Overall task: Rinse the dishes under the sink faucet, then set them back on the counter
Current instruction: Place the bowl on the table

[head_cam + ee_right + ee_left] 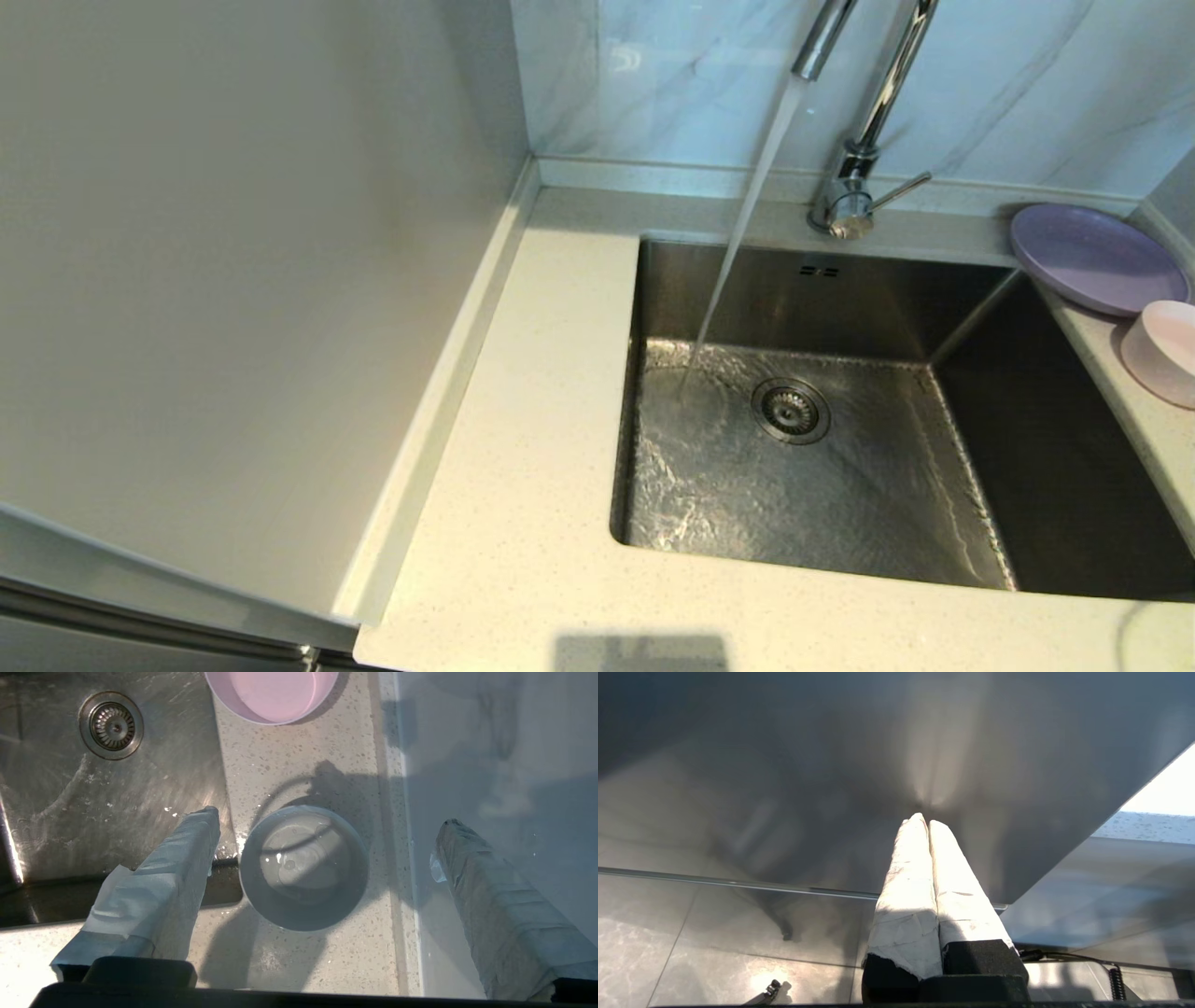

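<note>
Water runs from the chrome faucet (854, 177) into the steel sink (803, 467). On the counter (523, 448) strip right of the basin lie a lilac plate (1097, 257) and a pale pink bowl (1167, 350). In the right wrist view a whitish bowl (303, 868) stands upright on the counter (299, 765) with a little water in it, and the pink bowl (273, 693) is farther along. My right gripper (329, 823) hovers above the whitish bowl, open wide, touching nothing. My left gripper (924, 821) is shut and empty, down beside a cabinet.
A tall pale cabinet panel (233, 280) closes off the counter's left side. The grey-veined wall (709, 84) stands behind the faucet. A light wall (504, 765) runs close along the counter strip beside my right gripper. The drain strainer (790, 409) sits mid-basin.
</note>
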### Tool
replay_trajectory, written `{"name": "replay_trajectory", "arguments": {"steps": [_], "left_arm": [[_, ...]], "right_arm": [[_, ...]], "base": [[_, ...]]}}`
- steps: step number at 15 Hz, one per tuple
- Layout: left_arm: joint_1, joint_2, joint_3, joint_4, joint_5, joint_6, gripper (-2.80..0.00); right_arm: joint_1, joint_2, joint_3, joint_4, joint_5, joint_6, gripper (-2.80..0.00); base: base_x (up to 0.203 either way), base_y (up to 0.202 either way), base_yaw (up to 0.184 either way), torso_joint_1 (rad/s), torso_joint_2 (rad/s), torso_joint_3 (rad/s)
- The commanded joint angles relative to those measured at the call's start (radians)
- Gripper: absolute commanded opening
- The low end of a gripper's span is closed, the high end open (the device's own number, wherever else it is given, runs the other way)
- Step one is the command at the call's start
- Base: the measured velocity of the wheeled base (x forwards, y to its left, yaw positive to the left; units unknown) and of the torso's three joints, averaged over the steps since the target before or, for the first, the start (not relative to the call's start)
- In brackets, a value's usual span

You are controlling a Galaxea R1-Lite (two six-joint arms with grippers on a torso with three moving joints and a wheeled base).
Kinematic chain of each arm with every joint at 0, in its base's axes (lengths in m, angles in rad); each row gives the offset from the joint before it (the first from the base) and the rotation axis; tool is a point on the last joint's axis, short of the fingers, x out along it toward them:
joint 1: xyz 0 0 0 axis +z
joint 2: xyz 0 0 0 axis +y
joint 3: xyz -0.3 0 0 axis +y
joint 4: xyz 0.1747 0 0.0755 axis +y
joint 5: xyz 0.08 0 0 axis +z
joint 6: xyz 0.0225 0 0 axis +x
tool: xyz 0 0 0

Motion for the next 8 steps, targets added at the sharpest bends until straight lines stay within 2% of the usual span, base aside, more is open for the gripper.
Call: {"name": "replay_trajectory", "arguments": {"steps": [1,4,8], "left_arm": [[0.000,0.000,0.000,0.002,0.000,-0.001,-2.80],[0.000,0.000,0.000,0.002,0.000,0.000,-2.80],[0.000,0.000,0.000,0.002,0.000,0.000,-2.80]], "right_arm": [[0.001,-0.003,0.000,0.007,0.019,-0.023,0.00],[0.001,-0.003,0.000,0.009,0.021,-0.044,0.00],[0.001,0.000,0.000,0.009,0.021,-0.044,0.00]], "base": [[0.000,0.000,0.000,0.000,0.00,0.000],[0.000,0.000,0.000,-0.176,0.32,0.164],[0.001,-0.006,0.115,-0.086,0.18,0.085]]}}
